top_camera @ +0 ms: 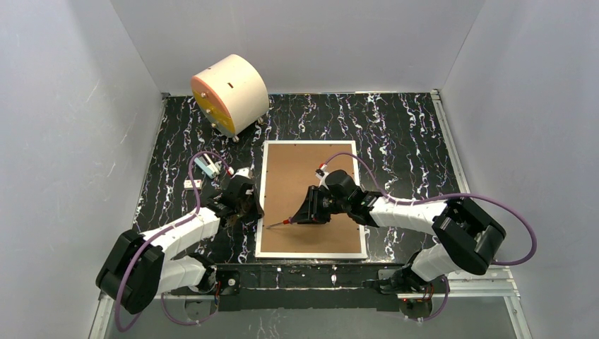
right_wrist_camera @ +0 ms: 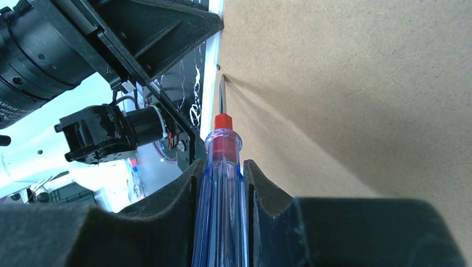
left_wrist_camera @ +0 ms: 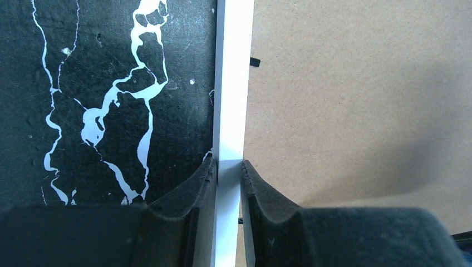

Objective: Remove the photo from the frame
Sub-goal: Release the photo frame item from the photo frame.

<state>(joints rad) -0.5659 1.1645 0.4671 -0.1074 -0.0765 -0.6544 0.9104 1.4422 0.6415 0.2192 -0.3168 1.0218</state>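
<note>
Both hands are busy on the frame [top_camera: 311, 254], which lies flat and back-up in the middle of the black, white-veined worktop [top_camera: 402, 127]. Its matte brown fibreboard panel [top_camera: 304, 169] is ringed by a thin, smooth white rim. My left hand [left_wrist_camera: 227, 165] is clamped on the left rail, one black pad either side. My right hand [right_wrist_camera: 221, 167] grips a screwdriver [right_wrist_camera: 220, 211] with a clear blue handle and red collar, its slim steel tip at the panel's left edge.

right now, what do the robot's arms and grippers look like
Both the left arm and the right arm have white link shells with bulky black joint housings. A purple cable loops along each. The left gripper and right gripper are black, with matte fingers that taper to curved tips.
</note>
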